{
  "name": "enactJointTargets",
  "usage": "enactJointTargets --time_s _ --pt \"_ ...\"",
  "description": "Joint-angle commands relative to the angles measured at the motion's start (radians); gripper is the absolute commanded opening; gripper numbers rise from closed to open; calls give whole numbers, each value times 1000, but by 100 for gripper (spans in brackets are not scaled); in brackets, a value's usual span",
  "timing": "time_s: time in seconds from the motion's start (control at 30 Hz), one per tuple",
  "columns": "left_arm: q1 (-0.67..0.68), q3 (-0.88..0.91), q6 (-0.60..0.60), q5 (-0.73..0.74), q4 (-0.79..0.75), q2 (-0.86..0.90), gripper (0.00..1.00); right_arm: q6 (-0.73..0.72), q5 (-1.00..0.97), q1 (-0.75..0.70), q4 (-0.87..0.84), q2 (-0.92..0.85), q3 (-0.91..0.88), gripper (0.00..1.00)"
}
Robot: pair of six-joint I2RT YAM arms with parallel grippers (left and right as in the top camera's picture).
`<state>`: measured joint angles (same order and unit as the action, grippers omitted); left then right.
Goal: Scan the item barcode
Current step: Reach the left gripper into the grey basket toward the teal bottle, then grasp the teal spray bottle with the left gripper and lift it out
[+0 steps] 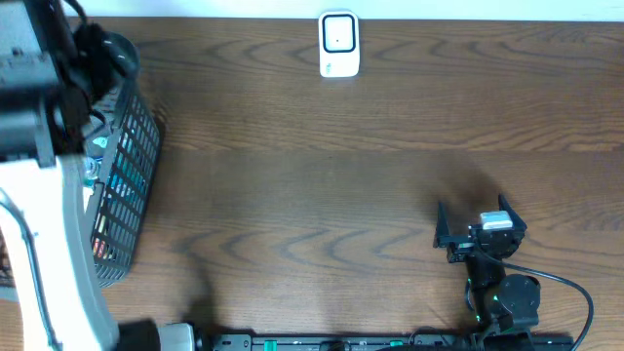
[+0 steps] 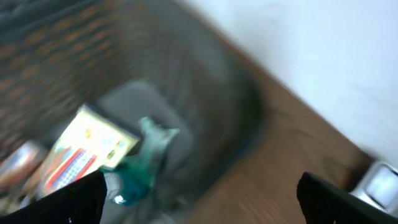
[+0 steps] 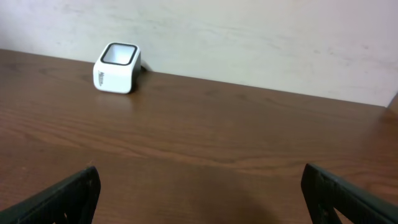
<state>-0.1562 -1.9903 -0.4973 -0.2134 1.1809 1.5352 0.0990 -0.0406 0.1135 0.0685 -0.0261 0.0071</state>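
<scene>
The white barcode scanner (image 1: 339, 44) stands at the table's far edge, also in the right wrist view (image 3: 117, 67). Items lie in a dark plastic basket (image 1: 136, 146) at the left. In the blurred left wrist view I see a yellow box (image 2: 87, 149) and a teal plastic item (image 2: 142, 165) inside the basket (image 2: 205, 93). My left gripper (image 2: 202, 182) hovers above them, open and holding nothing. My right gripper (image 1: 474, 211) sits low at the front right, open and empty (image 3: 200, 172), facing the scanner from far off.
The left arm's white link (image 1: 44, 244) rises along the table's left side and covers part of the basket. A pale wall (image 3: 249, 37) runs behind the table. A small white object (image 2: 380, 183) shows beyond the basket, too blurred to name.
</scene>
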Motion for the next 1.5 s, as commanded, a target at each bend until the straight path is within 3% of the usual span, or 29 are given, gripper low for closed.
enactJointTargets --time_s 0.0,0.23,0.43,0.7,1.47 --pt "-91 -24 -195 -11 45 67 98 11 -6 2 3 2 -2 99" --pt "-257 -24 -219 229 92 181 98 11 -6 2 3 2 -2 99" --pt "-319 -24 -229 191 207 222 98 11 -6 2 3 2 -2 99" --pt "-365 -23 -348 123 365 221 98 11 -6 2 3 2 -2 99" --pt "-363 148 -358 144 326 321 98 11 -6 2 3 2 -2 99"
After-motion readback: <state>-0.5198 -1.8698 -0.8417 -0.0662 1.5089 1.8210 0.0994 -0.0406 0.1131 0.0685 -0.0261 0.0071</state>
